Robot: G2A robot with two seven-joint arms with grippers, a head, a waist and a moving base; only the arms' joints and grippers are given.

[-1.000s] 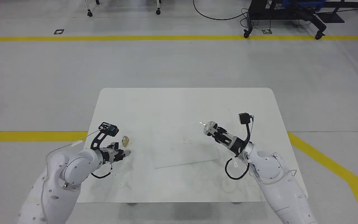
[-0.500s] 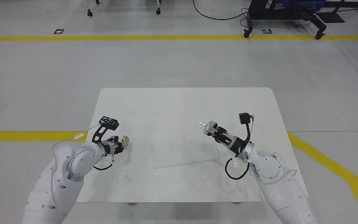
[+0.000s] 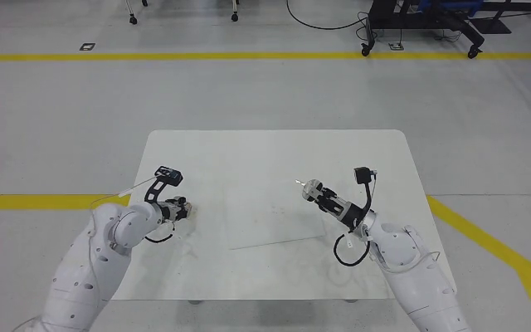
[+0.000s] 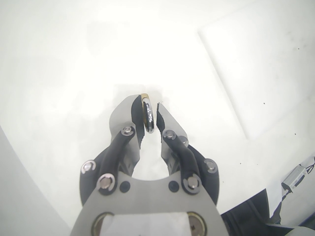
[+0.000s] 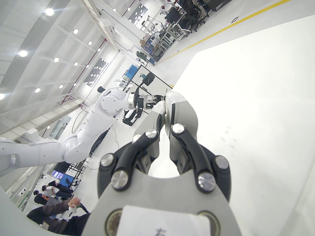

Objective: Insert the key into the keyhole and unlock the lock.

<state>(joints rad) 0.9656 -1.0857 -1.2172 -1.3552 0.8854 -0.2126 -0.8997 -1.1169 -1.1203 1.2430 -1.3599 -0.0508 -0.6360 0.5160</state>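
Note:
A small brass padlock [image 4: 148, 117] with a silver shackle sits on edge between the fingers of my left gripper [image 4: 150, 102], which is closing on it just above the white table [image 4: 98, 50]. From the top, that left gripper [image 3: 183, 210] and padlock [image 3: 189, 206] are at the table's left side. My right gripper [image 3: 309, 189] hovers right of centre, shut on a small silver key [image 3: 298, 182] whose tip points left. In the right wrist view the right gripper [image 5: 164, 116] has its fingers pressed together, and the left gripper [image 5: 152, 102] shows farther off.
A thin white sheet [image 3: 274, 226] lies flat on the table [image 3: 274, 149] between the two arms, its corner visible in the left wrist view [image 4: 246, 74]. The table's front-left edge [image 3: 124, 274] is close to the left arm.
My left gripper has moved forward and slightly right onto the padlock, which before lay just beyond its fingers. The right arm with the key has stayed still.

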